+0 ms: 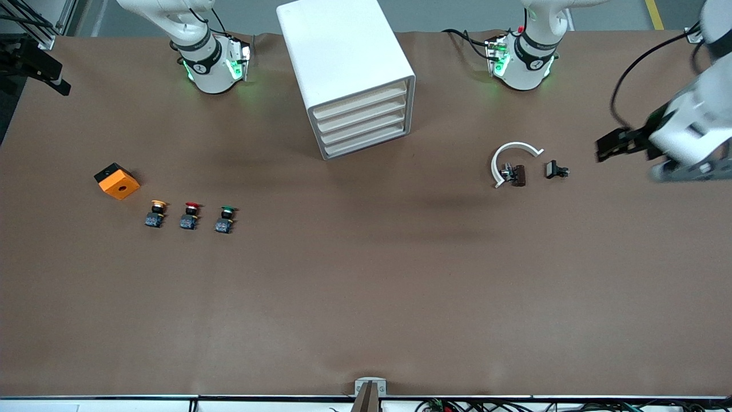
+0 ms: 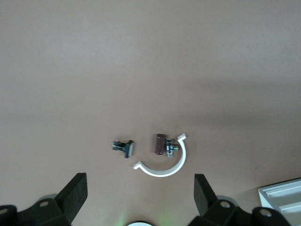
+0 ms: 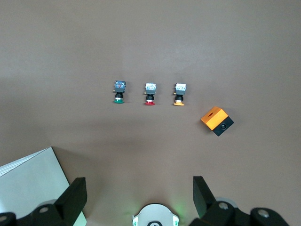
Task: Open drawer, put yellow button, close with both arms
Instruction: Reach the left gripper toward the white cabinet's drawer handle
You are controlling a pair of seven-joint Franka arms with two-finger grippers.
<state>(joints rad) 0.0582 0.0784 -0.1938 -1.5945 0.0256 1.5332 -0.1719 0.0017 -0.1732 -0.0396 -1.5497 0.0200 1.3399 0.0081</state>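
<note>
Glossy white arms point(image 1: 695, 111), blk joint bands, blk cables, green LEDs.

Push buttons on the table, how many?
3, in a row toward the right arm's end: yellow button beside the orange box, red button in the middle, green button nearest the cabinet.

Brown table point(image 1: 366, 286): cabinet point(image 1: 343, 57), 3 btns point(image 1: 189, 216), orange box point(image 1: 116, 181), clamp point(image 1: 510, 163).

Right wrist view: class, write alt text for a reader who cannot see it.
Three small push buttons lie in a row on the brown table, capped green, red and yellow. An orange and black box lies beside the yellow one, and the open right gripper hangs above.
</note>
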